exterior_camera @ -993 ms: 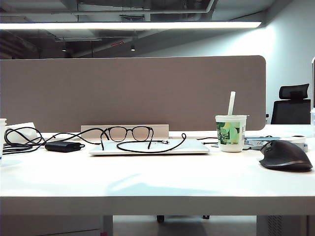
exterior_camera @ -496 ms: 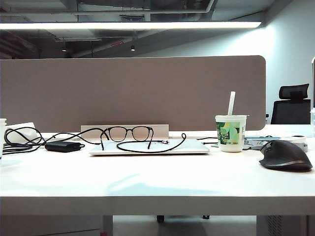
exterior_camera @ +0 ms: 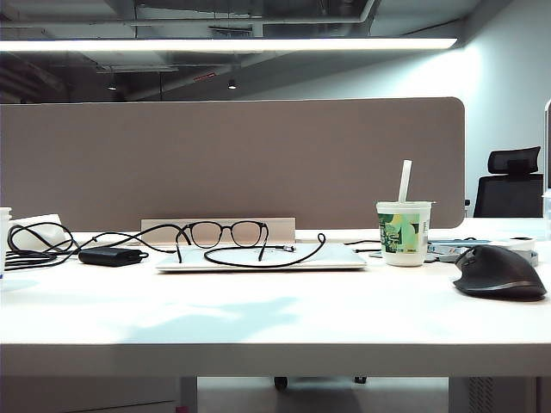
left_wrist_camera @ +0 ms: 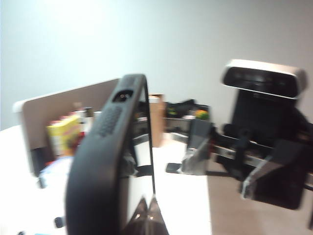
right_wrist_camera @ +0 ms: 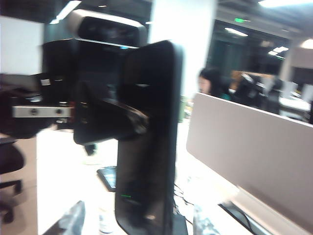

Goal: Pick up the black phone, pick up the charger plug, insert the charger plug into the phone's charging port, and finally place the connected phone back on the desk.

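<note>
- The desk (exterior_camera: 258,318) lies below both sets of jaws and out of their reach. Neither arm shows in the exterior view, so we judge the work is being done up in the air.
- The black phone (left_wrist_camera: 105,166) stands upright on its long axis, pinched by the left gripper (left_wrist_camera: 149,215). Its jaws are closed on the phone's faces — a hold that leaves the short edge free.
- The right gripper (right_wrist_camera: 139,220) faces the phone from the other side. Its fingers (right_wrist_camera: 68,220) are spread wide with a gap to the phone on each side, so it grips nothing — freed, we think, for the cable.
- The charger plug (exterior_camera: 288,248) lies well away from both jaws on the closed laptop (exterior_camera: 258,260), not yet picked up.
- The charging port (left_wrist_camera: 123,95), as we read that small opening, sits on the edge facing the left gripper's camera, exposed for insertion.
</note>
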### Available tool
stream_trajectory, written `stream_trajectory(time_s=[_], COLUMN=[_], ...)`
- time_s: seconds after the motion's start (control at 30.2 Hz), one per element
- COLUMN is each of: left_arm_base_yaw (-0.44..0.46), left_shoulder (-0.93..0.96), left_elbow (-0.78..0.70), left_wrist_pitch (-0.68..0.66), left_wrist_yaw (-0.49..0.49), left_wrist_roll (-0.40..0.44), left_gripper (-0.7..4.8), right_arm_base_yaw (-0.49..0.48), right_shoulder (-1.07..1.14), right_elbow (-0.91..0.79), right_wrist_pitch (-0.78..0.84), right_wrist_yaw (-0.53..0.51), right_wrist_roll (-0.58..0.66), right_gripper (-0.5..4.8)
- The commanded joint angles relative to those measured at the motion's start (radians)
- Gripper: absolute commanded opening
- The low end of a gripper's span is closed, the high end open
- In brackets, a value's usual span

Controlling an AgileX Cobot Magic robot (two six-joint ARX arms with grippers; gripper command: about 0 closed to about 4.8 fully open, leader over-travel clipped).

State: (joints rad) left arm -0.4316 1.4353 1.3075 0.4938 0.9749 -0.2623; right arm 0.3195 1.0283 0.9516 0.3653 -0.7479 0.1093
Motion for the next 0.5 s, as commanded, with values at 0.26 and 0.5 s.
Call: stream_trajectory(time_s=[0.26,0.5], left_arm_base_yaw=[0.000,-0.001], left_shoulder=[-0.068,-0.115], left_elbow=[0.006,0.007], left_wrist_pitch=[-0.371,-0.642], left_wrist_yaw=[-0.260,-0.430], left_wrist_roll=[0.237,0.368], left_gripper=[-0.06,-0.06], right_arm_base_yaw=[-0.009,-0.009], right_shoulder=[0.030,0.190], right_elbow=[0.011,0.161], right_wrist_pitch=[-0.162,-0.339], right_wrist_yaw=[0.240,0.266], right_wrist_roll=[0.050,0.044], right_gripper=[2.51,2.01])
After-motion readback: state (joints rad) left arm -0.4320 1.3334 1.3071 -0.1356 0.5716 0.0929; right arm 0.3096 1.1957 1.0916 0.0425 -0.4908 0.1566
